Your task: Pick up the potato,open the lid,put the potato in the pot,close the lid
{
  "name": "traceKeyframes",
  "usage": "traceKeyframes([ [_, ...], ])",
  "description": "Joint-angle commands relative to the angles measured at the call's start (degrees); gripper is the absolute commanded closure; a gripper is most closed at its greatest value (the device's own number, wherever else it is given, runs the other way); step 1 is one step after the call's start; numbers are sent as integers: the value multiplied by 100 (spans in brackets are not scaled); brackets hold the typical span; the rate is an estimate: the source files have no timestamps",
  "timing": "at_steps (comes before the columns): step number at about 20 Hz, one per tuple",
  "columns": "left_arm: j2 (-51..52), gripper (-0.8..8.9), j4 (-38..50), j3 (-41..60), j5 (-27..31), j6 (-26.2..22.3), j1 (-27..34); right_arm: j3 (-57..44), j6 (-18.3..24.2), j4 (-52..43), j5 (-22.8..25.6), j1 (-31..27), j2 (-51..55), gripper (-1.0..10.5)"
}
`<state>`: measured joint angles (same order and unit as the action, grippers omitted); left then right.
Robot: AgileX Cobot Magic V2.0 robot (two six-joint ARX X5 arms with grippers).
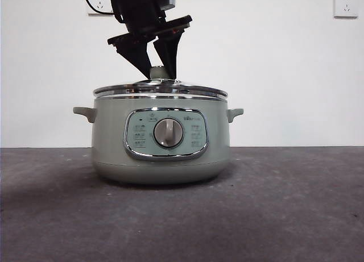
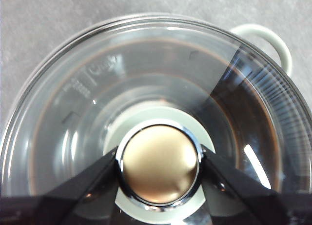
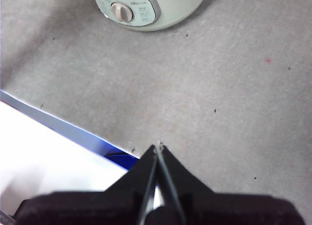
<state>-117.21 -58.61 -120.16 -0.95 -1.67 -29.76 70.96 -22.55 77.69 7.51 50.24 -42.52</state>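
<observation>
Pot [image 1: 161, 138], lid [image 1: 160, 90], two tools

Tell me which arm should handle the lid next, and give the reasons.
Left. The left gripper has its jaws around the knob of the round glass lid, which sits on the squat sage-green pot. The right gripper, jaws shut and empty, is away over the table.

White wall [image 1: 284, 74] behind; two wall sockets [image 1: 346, 4] (one partly hidden); grey, speckled tabletop [image 1: 296, 205]; even, diffuse light.

Glass lid [image 1: 160, 90] sits closed on sage-green pot [image 1: 108, 142] (dial facing front).
</observation>
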Motion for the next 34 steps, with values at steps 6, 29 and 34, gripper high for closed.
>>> traceKeyframes([
  [6, -334, 812, 52, 42, -55, -9, -17, -52, -42, 146, 2, 7, 7, 958],
  [29, 2975, 816, -1703, 48, 352, 459, -31, -50, -131, 144, 1307, 4, 0, 945],
  [34, 3204, 816, -1700, 46, 354, 662, -31, -50, -133, 144, 1311, 4, 0, 945],
])
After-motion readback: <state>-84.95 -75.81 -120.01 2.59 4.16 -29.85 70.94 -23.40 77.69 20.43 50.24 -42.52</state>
